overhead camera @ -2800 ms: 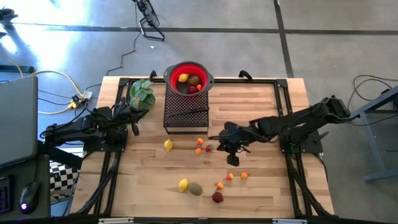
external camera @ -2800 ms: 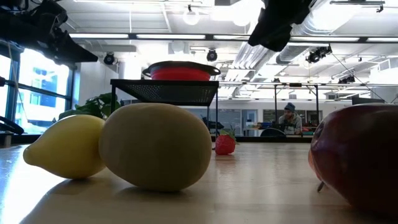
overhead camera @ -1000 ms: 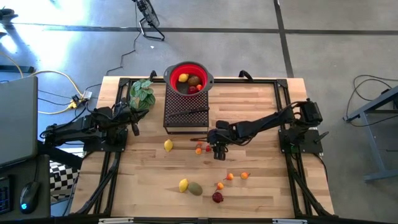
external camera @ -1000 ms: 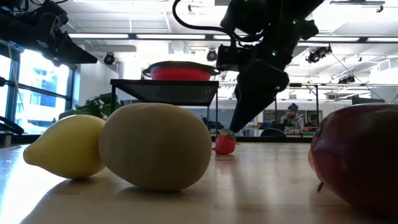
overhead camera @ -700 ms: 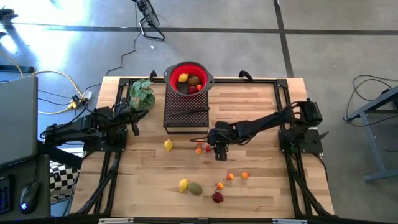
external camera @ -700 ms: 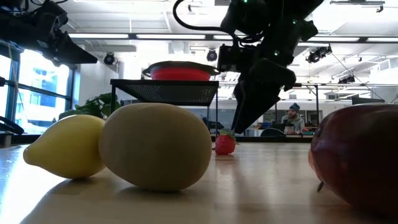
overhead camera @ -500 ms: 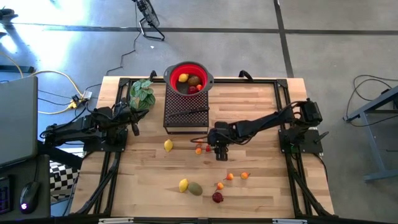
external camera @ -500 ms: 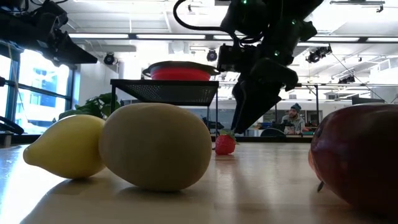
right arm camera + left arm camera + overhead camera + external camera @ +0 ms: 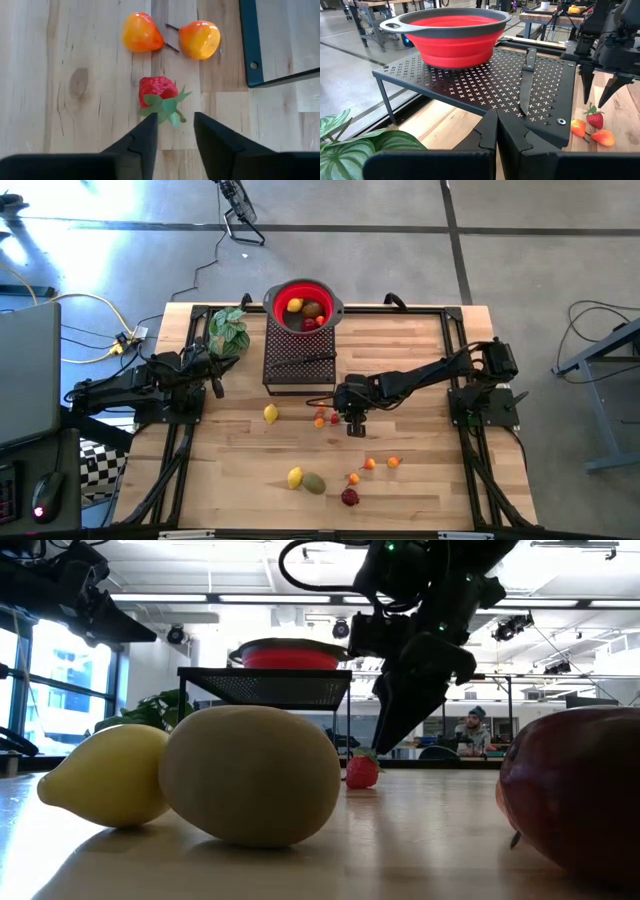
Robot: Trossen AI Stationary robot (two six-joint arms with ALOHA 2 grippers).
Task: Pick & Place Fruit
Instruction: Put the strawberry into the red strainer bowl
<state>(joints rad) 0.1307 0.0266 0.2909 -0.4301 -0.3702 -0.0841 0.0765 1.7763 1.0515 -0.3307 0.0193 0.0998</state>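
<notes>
My right gripper (image 9: pixel 175 131) is open and points down over a red strawberry (image 9: pixel 157 92) with green leaves; its fingers stand to either side of the leafy end, apart from it. In the high view this gripper (image 9: pixel 346 420) is at mid-table beside the strawberry (image 9: pixel 335 419) and two small orange fruits (image 9: pixel 319 416). A lemon (image 9: pixel 270 414) lies to their left. Near the front edge lie another lemon (image 9: pixel 294 477), an olive-green fruit (image 9: pixel 314 483), a dark red one (image 9: pixel 349 497) and tiny orange ones (image 9: pixel 369 464). My left gripper (image 9: pixel 496 131) is shut and waits near the table's left edge.
A red bowl (image 9: pixel 303 302) with fruit inside stands on a black perforated rack (image 9: pixel 300 365) at the far middle, with a black-handled knife (image 9: pixel 526 80) lying on the rack. A green leafy plant (image 9: pixel 227 330) sits far left. Bare wood (image 9: pixel 420 380) shows right of the rack.
My right gripper has come from the table's right side toward the strawberry and gone down over it; in the last second it has stayed almost still there. The fruits have not moved.
</notes>
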